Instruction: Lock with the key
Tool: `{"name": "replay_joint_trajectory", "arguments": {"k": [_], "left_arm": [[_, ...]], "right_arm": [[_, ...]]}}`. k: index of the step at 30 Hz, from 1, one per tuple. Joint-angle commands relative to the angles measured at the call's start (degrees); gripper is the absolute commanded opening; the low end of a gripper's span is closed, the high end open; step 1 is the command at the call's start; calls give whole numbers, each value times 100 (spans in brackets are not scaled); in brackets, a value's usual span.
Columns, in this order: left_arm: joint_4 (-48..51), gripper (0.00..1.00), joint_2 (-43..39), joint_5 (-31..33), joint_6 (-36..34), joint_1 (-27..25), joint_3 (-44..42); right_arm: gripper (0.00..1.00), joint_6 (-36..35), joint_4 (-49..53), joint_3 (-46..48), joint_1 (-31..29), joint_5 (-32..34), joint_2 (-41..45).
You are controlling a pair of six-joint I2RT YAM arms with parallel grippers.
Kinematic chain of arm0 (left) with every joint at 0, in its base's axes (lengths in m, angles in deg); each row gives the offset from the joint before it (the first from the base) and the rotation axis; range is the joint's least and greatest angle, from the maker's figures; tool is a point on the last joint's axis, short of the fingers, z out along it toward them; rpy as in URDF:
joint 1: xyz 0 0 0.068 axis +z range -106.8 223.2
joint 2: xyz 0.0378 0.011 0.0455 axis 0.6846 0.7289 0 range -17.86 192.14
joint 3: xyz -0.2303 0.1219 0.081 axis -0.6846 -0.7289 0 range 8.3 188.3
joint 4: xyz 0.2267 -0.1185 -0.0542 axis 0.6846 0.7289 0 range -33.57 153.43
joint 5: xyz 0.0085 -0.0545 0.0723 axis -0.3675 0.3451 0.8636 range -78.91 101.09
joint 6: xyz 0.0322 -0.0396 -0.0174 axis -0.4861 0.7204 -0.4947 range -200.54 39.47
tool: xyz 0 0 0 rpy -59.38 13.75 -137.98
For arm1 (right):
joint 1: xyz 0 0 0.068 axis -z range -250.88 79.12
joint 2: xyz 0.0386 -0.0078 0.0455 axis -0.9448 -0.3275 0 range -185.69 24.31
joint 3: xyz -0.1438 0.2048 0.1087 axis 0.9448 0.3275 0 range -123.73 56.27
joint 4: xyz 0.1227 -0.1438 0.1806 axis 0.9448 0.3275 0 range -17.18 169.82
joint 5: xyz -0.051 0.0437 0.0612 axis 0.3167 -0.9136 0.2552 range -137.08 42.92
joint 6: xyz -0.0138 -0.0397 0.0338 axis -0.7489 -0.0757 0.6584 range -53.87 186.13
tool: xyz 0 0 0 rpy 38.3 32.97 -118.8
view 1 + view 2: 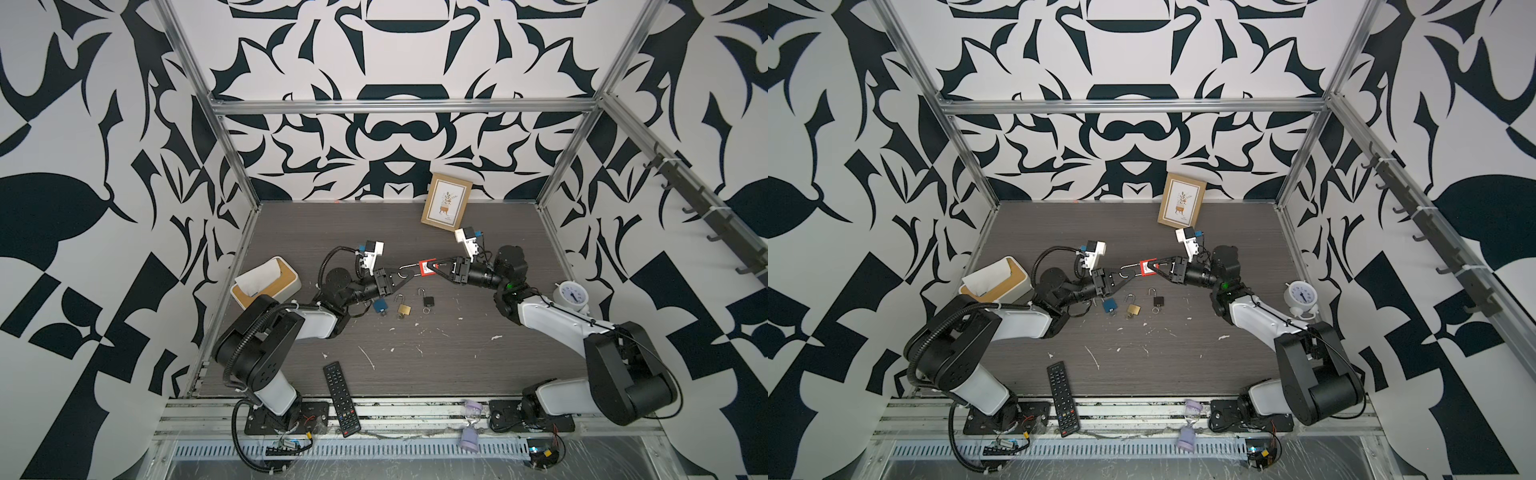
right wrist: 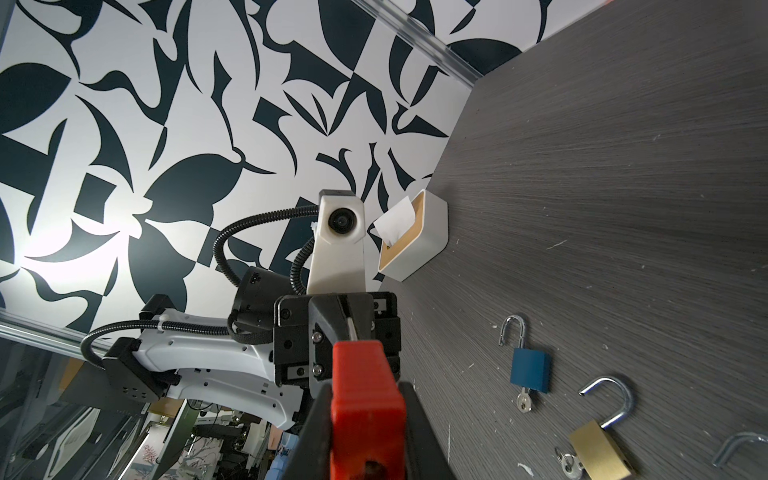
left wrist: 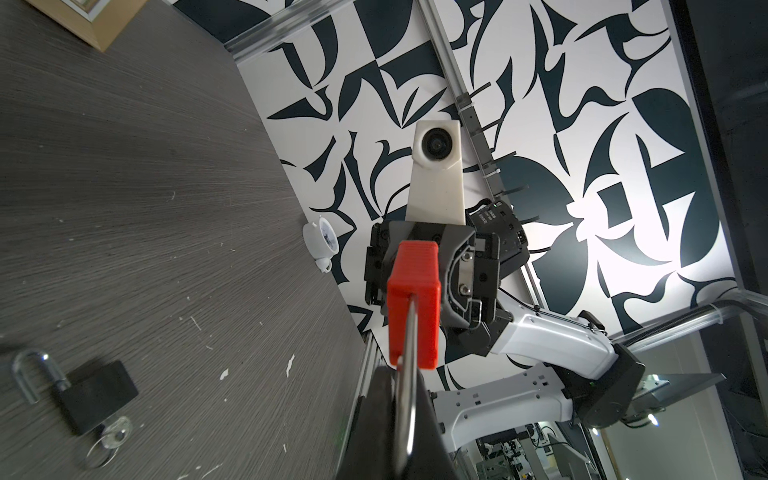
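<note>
Over the worktop (image 1: 415,365), reaching inward from both sides with left arm (image 1: 266,345) and right arm (image 1: 615,365). Between them, held in mid-air above the worktop's middle: red padlock (image 1: 426,268). With left jaws, pinching its shackle (image 3: 405,374); with right jaws, clamping the red body. Lying open on the worktop below: blue padlock (image 1: 379,306), brass padlock (image 1: 403,308), black padlock (image 1: 429,300), with keys (image 2: 525,403) in their bases.

Both arms reach inward, left gripper (image 1: 410,273) and right gripper (image 1: 434,269) clamped, tips facing
</note>
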Motion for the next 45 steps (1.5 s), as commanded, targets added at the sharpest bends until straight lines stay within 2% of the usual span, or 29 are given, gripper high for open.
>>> {"name": "replay_joint_trajectory", "arguments": {"k": [1, 6, 10, 12, 20, 27, 33, 37, 45], "left_arm": [[-575, 0, -64, -663, -196, -473, 384], [-566, 0, -82, -645, -117, -471, 376], [-566, 0, -130, -654, -30, -418, 352], [-566, 0, -163, -662, 8, -376, 330], [-134, 0, -560, -688, -115, -296, 300], [167, 0, -725, -723, -218, -298, 397], [-113, 0, -640, -733, 46, -296, 419], [-583, 0, -531, -746, 498, -301, 472], [-579, 0, -672, -759, 656, -312, 550]], "right_arm": [[0, -180, 452, -165, -601, 178, -194], [0, 364, 181, -185, -282, -189, -374], [0, 1391, -974, -200, -98, -620, -731], [0, 1591, -1145, -234, -36, -723, -807], [0, 1427, -824, -341, 70, -847, -845], [0, 1193, -633, -344, 70, -704, -796], [0, 989, -641, -306, 70, -513, -662], [0, 829, -560, -297, 70, -434, -622], [0, 748, -537, -298, 70, -303, -624]]}}
